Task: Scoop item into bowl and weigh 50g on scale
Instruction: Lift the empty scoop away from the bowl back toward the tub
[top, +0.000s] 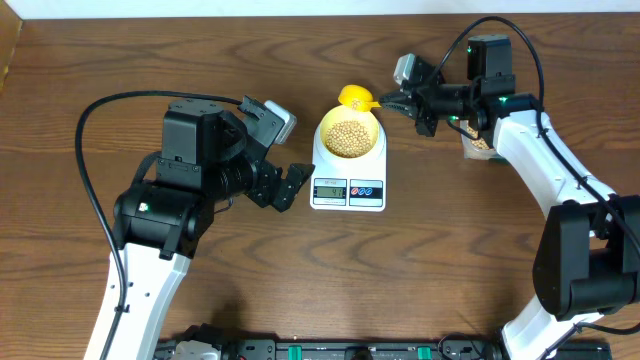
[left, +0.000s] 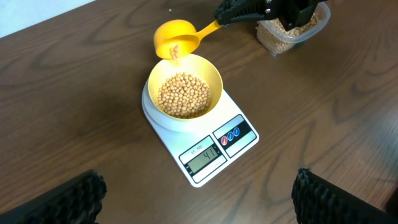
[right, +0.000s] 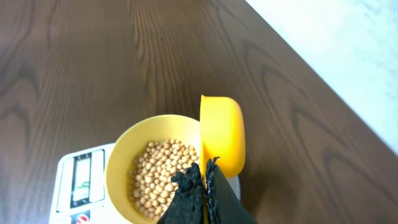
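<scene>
On the left of the brown wooden table (top: 150, 60), the left gripper (top: 284, 188) hangs just beside the left edge of the white scale (top: 366, 192). Its two black fingers (left: 68, 199) are spread wide apart and hold nothing. The scale sits in the middle of the table, and its little grey screen on the near side shows dark digits. The pale yellow bowl (left: 214, 78) stands on the far part of the scale. The tan beans (left: 183, 94) fill the bottom of the bowl in a round heap. The yellow scoop (left: 176, 38) is tipped over the far rim of the bowl, and a few beans are dropping out of it. The right gripper (top: 395, 102) pinches the scoop's handle tight, with its fingers closed on it from the right. Farther right, partly hidden under the right arm, sits a clear plastic tub (left: 273, 38) with more beans inside.
</scene>
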